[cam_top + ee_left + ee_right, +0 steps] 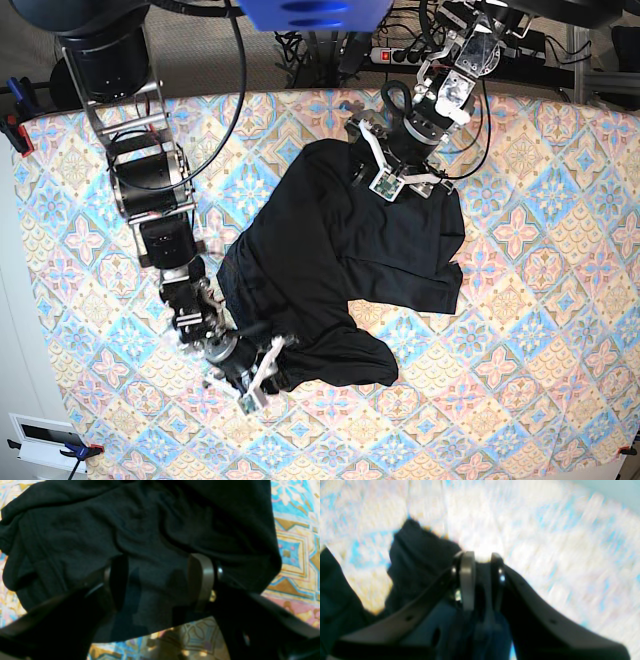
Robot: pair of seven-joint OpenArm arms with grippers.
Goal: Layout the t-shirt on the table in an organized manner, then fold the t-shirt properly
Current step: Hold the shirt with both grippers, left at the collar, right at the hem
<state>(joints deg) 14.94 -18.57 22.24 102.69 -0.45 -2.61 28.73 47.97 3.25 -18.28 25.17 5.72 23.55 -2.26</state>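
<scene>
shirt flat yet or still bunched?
Bunched. The shirt lies crumpled and overlapping itself on the table, wrinkled in the left wrist view, not spread.

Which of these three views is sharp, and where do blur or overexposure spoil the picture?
Base view: sharp and evenly lit, the t-shirt and table pattern crisp. Right wrist view: heavily motion-blurred, table washed out nearly white; the right gripper stands narrow on black cloth. Left wrist view: soft and dim, the left gripper near the lens out of focus, shirt folds still clearly readable.
</scene>
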